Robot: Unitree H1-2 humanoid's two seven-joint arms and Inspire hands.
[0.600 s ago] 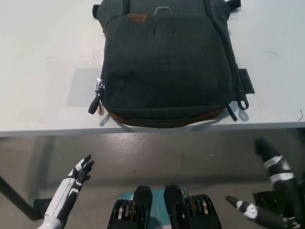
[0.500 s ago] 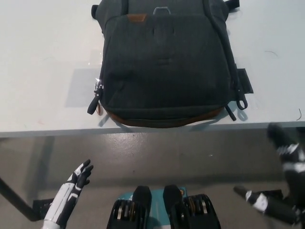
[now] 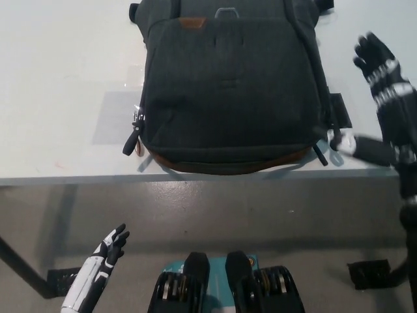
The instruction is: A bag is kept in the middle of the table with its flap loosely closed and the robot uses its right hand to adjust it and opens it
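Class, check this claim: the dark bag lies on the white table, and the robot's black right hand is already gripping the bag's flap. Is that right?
Not quite. The head view shows the right hand open above the table, beside the bag's right edge, gripping nothing. The bag does lie on the white table. The left hand rests low, off the table.

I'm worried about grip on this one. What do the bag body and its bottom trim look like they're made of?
The bag body looks like dark grey woven fabric, matte, with a fine weave showing. The bottom trim looks like brown leather or an imitation, smoother, with a slight sheen; which of the two can't be told.
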